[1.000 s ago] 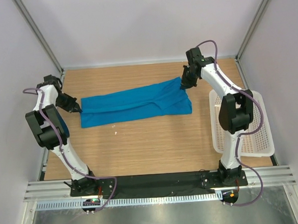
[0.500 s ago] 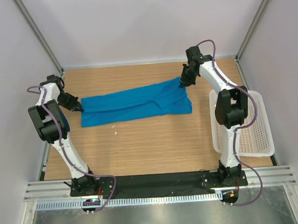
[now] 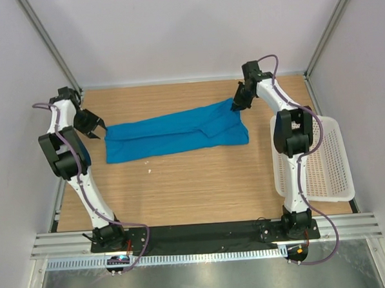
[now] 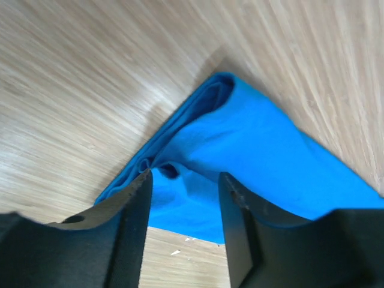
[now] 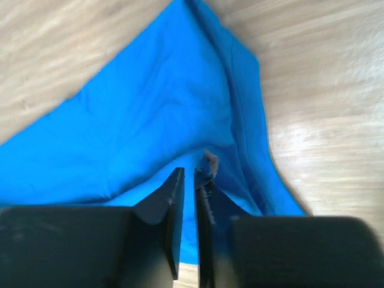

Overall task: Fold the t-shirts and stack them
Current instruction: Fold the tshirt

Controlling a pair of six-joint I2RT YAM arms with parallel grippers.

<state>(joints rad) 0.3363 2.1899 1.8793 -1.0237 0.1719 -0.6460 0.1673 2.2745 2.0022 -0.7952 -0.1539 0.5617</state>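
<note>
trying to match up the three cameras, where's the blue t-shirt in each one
top external: the t-shirt lies as a long band across the far middle of the wooden tabletop.
left wrist: a folded corner of the t-shirt runs from the centre to the lower right.
right wrist: the t-shirt covers the upper left and centre.
shared landmark: the wooden tabletop borders the cloth in every view.

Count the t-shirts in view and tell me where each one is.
1: the blue t-shirt lies stretched across the far part of the table; folded layers could hide another.
</note>
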